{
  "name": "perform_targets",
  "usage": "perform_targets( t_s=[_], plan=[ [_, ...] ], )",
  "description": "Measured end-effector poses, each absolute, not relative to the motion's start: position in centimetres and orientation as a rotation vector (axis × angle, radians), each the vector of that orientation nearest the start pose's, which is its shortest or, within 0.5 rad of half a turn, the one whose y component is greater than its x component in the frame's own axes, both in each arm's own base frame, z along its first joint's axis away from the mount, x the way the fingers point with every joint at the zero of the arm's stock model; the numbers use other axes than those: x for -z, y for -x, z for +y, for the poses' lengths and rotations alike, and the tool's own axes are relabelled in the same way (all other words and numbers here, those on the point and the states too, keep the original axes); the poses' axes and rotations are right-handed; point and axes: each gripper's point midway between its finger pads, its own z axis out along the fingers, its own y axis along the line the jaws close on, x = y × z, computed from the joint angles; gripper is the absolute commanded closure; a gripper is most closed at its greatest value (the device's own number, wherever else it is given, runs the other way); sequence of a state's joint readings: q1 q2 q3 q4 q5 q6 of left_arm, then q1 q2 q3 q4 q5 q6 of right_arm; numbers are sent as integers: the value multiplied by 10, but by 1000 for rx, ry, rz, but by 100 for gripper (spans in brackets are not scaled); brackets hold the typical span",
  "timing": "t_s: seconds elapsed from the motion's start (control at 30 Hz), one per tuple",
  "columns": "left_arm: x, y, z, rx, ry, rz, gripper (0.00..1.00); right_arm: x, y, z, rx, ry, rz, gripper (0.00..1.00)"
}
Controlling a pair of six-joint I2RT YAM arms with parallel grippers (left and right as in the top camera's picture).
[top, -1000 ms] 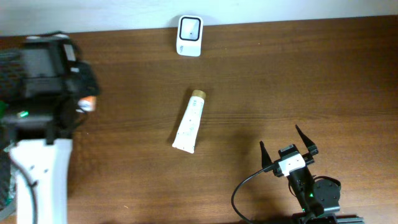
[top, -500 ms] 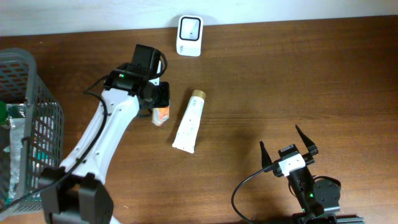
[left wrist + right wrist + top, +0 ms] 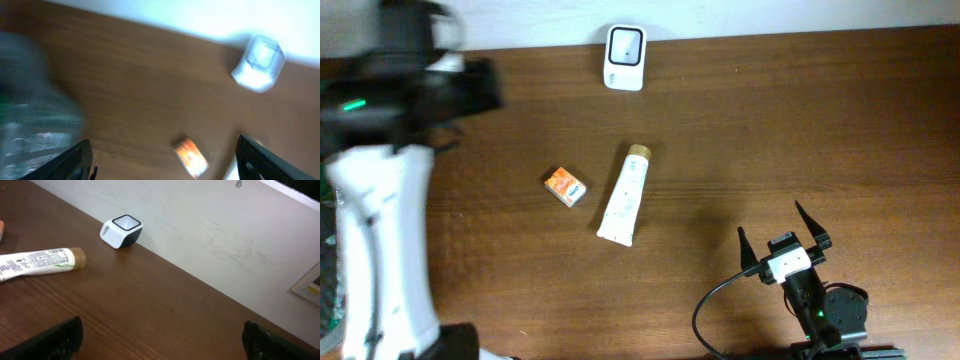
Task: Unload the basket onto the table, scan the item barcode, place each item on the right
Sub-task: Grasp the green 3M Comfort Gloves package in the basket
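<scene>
Brown wooden table point(image 3: 800, 120) fills the overhead view. White left arm point(image 3: 375, 230) runs up the left side, motion-blurred, with its dark wrist end near the far-left corner. The basket point(image 3: 35, 120) shows as a grey blur at the left of the left wrist view. Left gripper point(image 3: 164, 140) has its jaws wide apart and nothing between them, well apart from the items. Right gripper point(image 3: 769, 220) sits low at the near-right edge, jaws spread wide and empty.

White tube point(image 3: 624, 197) with a gold cap lies flat mid-table, cap end pointing to the far edge. White scanner point(image 3: 624, 58) sits at the far edge by the wall, beyond the tube's cap. Small orange box point(image 3: 566, 186) lies on the table just left of the tube, not touching it, clear of both grippers.
</scene>
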State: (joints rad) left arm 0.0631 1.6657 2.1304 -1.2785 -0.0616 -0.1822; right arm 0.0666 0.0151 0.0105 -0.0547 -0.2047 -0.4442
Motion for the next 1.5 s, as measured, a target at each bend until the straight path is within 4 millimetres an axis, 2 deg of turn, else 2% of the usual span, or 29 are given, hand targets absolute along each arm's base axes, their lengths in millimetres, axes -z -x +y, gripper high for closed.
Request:
perform_targets(
  t_s=[0.07,0.1,0.13,0.17,0.33,0.4,0.47,0.53,0.63,0.67,0.7,0.8,0.87,1.07,1.23,1.3,1.37,1.4,1.5],
  plan=[
    [-380,-384,89,-81,474,2296,19,-162,-240,51,124,562,1530,2],
    [-381,-371,119,-126,570,2279,19,-162,-240,51,123,562,1530,2],
    [-380,-363,137,-150,636,2272,19,-162,-240,51,124,562,1530,2],
    [-371,-345,179,-209,785,2263,19,-162,-240,51,124,562,1530,2],
    [-329,-301,266,-298,1124,2237,18,-162,-240,51,124,562,1530,2],
    [-309,-290,286,-313,1198,2246,18,-162,-240,51,123,562,1530,2],
    [-286,-284,297,-322,1222,2282,18,-162,-240,51,124,562,1530,2],
    [-252,-283,302,-328,1193,2371,18,-162,-240,51,124,562,1530,2],
    [-199,-291,303,-310,1022,2521,18,-162,-240,51,124,561,1530,2],
    [-184,-292,302,-301,965,2562,13,-162,-240,51,123,561,1531,2],
    [-170,-295,302,-302,902,2590,12,-162,-240,51,124,562,1530,2],
    [-139,-302,307,-336,727,2625,11,-162,-240,51,124,561,1530,2],
    [-116,-299,308,-338,668,2664,11,-162,-240,51,124,562,1530,2],
    [-68,-283,312,-291,547,2810,11,-162,-240,51,124,562,1530,2],
    [-54,-289,308,-244,412,2842,12,-162,-240,51,124,562,1530,2],
    [-51,-290,307,-223,394,2845,21,-162,-240,51,124,562,1531,2],
    [-47,-294,305,-188,376,2844,50,-162,-240,51,123,562,1530,2],
    [-47,-295,304,-177,373,2840,62,-162,-240,51,124,562,1530,2],
    [-45,-300,299,-144,348,2833,82,-162,-240,51,124,562,1530,2]
  ],
)
